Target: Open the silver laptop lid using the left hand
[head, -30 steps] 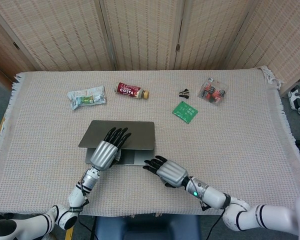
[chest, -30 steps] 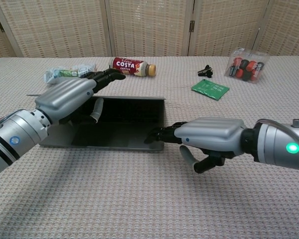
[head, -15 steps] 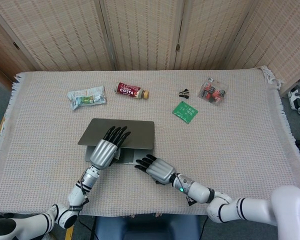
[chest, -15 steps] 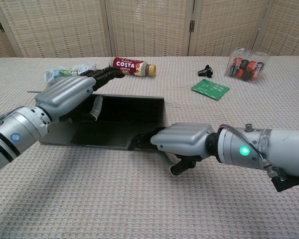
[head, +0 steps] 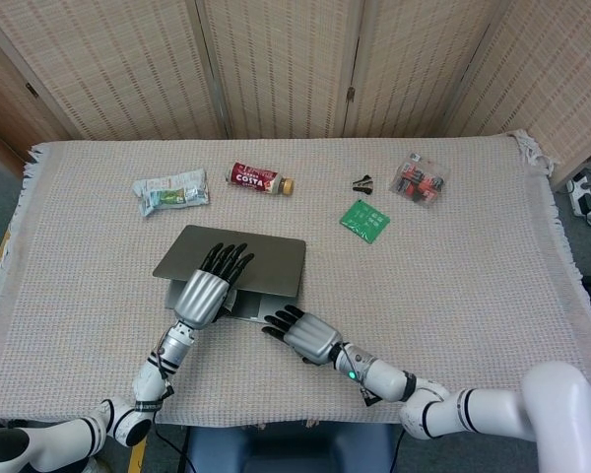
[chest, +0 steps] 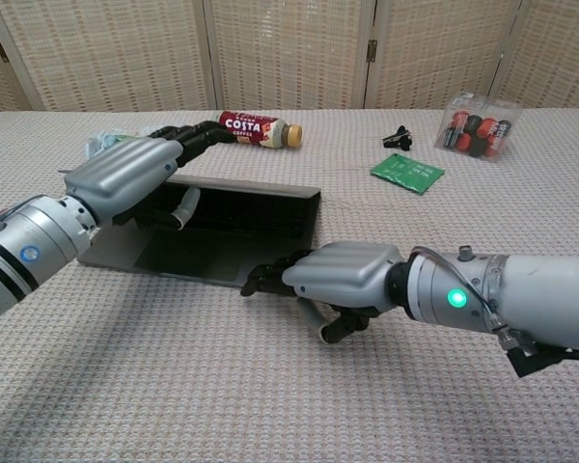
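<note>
Fingers of the left hand (chest: 125,172) hook the part-raised laptop lid (head: 238,258), thumb beneath, levering it upward. Right hand (chest: 336,276) presses flat, holding nothing, pinning the base (chest: 188,255).

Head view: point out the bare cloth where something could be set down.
Free: the right side, between the green card and the fringed cloth edge; also the left, below the crumpled snack wrapper. Crowded: the silver laptop, under both hands.
</note>
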`<state>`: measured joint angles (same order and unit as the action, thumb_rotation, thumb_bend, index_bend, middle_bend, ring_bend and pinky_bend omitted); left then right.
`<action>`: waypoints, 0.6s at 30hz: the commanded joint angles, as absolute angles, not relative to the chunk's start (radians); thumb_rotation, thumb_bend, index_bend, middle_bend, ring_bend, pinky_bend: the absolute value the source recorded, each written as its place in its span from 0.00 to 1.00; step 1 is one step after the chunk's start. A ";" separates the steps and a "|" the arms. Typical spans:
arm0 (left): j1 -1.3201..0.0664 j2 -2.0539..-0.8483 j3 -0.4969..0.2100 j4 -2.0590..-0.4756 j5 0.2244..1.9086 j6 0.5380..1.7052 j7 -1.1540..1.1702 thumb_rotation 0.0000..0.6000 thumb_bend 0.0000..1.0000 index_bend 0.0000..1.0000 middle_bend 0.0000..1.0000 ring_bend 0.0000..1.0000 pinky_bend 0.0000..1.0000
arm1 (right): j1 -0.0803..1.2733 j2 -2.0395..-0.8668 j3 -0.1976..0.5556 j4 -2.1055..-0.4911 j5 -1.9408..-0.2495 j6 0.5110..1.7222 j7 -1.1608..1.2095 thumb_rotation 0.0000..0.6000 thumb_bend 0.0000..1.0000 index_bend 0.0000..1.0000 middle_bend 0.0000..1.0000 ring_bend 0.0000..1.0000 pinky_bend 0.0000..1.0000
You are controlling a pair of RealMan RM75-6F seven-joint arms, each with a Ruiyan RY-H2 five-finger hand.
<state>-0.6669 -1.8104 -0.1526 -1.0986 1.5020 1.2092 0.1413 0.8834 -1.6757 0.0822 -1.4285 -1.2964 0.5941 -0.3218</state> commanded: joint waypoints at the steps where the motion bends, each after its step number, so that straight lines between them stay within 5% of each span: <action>1: -0.672 -1.805 -0.162 -1.106 1.495 1.210 0.153 1.00 0.63 0.00 0.00 0.00 0.00 | 0.891 -1.680 0.079 -1.430 -1.279 0.598 -0.337 1.00 1.00 0.00 0.00 0.09 0.00; 18: -0.717 -1.742 -0.239 -1.164 1.421 1.163 0.163 1.00 0.58 0.00 0.00 0.00 0.00 | 0.920 -1.696 0.071 -1.436 -1.200 0.625 -0.386 1.00 1.00 0.00 0.00 0.12 0.00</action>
